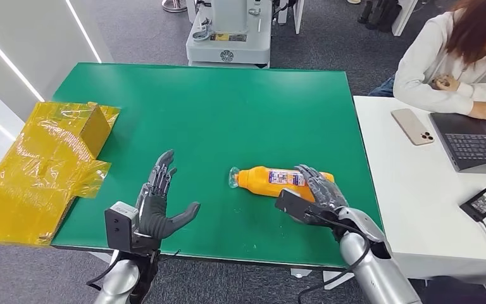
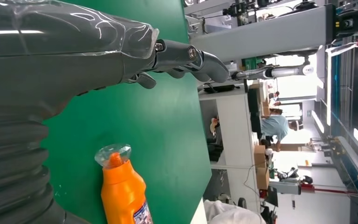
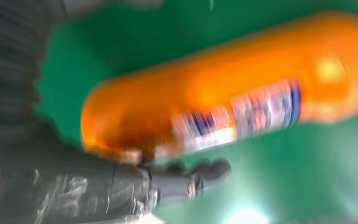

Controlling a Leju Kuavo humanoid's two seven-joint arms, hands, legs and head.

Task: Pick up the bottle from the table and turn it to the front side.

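Orange bottle [image 1: 278,180] lies flat on green worktop [image 1: 228,107] | right hand [image 1: 321,190] fingers over it, grip unclear | left hand [image 1: 159,206] open, waiting to help.

The bottle [image 1: 278,180] lies on its side on the counter [image 1: 228,107], its cap end toward the left robot hand [image 1: 159,206] and its base end under the right robot hand [image 1: 319,190], whose fingers [image 1: 313,177] rest over it. The left robot hand hovers well apart from the bottle. Beyond that hand, crumpled wrapping [image 1: 38,168] overlaps the counter's edge. Outward of the right robot hand stands a second counter [image 1: 411,202] carrying a phone [image 1: 412,126] and laptop [image 1: 474,142].
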